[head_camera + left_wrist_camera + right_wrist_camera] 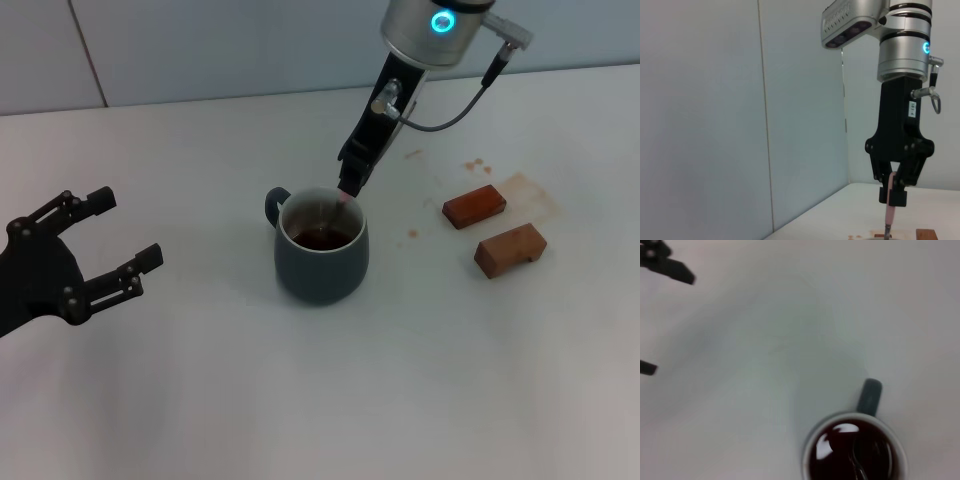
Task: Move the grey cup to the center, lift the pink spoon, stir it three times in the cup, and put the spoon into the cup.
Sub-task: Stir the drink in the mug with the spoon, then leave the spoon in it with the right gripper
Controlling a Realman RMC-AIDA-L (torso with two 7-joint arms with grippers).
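Observation:
The grey cup (320,262) stands near the table's middle, handle toward the back left, with dark brown liquid inside. My right gripper (348,186) hangs just over its far rim, shut on the pink spoon (342,204), which stands nearly upright with its lower end in the liquid. The left wrist view shows this gripper (892,192) pinching the spoon's pink handle (888,214). The right wrist view looks down into the cup (869,395), where the spoon's metal neck (857,462) shows in the liquid. My left gripper (125,227) is open and empty, at the left, well away from the cup.
Two brown wooden blocks (474,206) (510,248) lie to the right of the cup. Small brown stains (412,233) mark the table near them. A pale wall runs along the back. The left gripper's fingers (670,267) show far off in the right wrist view.

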